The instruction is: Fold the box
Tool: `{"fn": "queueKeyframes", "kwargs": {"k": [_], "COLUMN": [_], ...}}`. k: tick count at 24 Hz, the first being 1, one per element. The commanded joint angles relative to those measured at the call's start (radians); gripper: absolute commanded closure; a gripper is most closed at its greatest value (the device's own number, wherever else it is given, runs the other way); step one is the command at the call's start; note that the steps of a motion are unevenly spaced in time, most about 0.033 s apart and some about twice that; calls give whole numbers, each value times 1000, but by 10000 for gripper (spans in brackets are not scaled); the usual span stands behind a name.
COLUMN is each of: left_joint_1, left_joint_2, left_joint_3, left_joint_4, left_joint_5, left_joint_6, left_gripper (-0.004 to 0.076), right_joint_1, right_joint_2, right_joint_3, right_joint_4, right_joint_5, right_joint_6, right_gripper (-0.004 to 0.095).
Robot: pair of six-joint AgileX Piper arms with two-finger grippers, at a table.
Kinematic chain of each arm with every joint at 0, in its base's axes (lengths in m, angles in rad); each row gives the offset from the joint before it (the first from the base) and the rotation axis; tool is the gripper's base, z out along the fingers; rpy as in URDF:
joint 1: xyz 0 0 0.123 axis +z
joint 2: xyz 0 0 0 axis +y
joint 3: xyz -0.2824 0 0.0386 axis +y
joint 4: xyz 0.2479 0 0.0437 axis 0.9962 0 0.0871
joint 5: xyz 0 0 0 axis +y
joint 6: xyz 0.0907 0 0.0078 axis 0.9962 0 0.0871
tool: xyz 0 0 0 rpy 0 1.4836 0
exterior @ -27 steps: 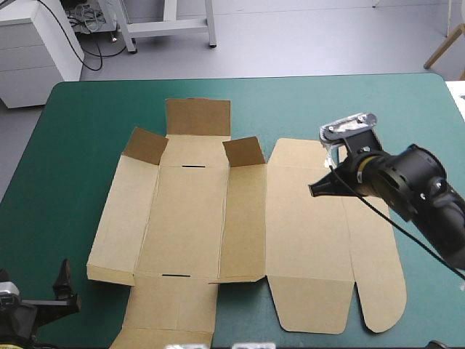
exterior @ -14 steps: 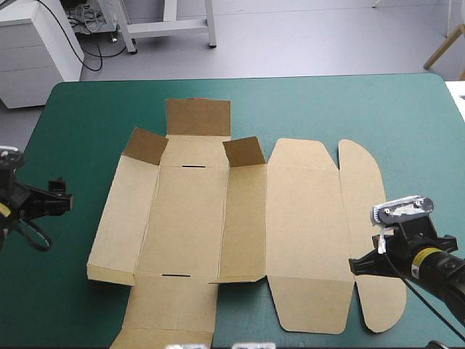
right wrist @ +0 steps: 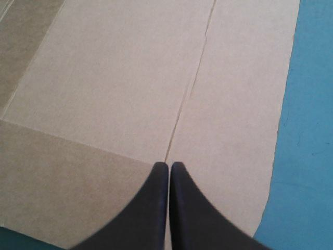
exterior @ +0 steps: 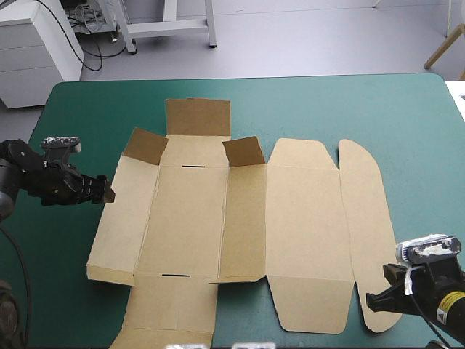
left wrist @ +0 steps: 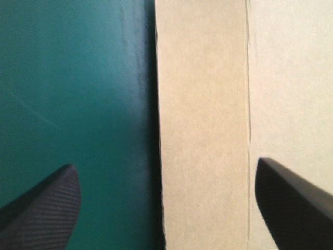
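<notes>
The brown box is laid out almost flat in the middle of the teal-green bench, its lid panel and rounded tab spread toward the right. Only two small flaps at the far end are raised.

The board is judged to be light and stiff within each panel, and bendable only along the scored creases. It is likely to slide on the cover if pushed sideways. A hold is best taken at the free outer edge of the left side panel, about midway along it, so that the wall can be swung up evenly about its crease.

The left arm is stretched low from the bench's left edge. The left jaws are held wide and straddle that panel's edge, one finger over the cover and the other over the board. The right arm is kept low at the near right. The right jaws are closed to a point, empty, over the board near the tab's crease at the box's near right corner.
</notes>
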Motion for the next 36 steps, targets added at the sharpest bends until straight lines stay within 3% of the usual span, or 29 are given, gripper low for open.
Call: {"fn": "queueKeyframes", "kwargs": {"k": [1, 4, 12, 17, 23, 33, 36], "left_joint_1": [98, 114, 104, 7, -19, -19, -19], "left_joint_2": [85, 167, 248, 247, 138, 62, 62], "left_joint_3": [-31, -31, -23, 77, 215, 217, 217], "left_joint_4": [-169, -185, -240, -266, -344, -416, -416], "left_joint_5": [101, 178, 178, 178, 125, 105, 103], "left_joint_6": [89, 117, 115, 117, 175, 197, 197], "left_gripper": [88, 88, 89, 89, 89, 89, 127], "right_joint_1": [-4, -4, -4, -4, -4, -4, -4], "right_joint_2": [-21, -42, -49, -49, -49, -49, -49], "right_joint_3": [-19, -19, -19, -19, -19, -19, -19], "right_joint_4": [1, -7, -11, -11, -7, -7, -6], "right_joint_5": [-16, -16, -16, -14, -11, -11, -5], "right_joint_6": [-8, -20, -22, -22, -22, -22, -22], "right_gripper": [912, 912, 912, 912, 912, 912, 912]}}
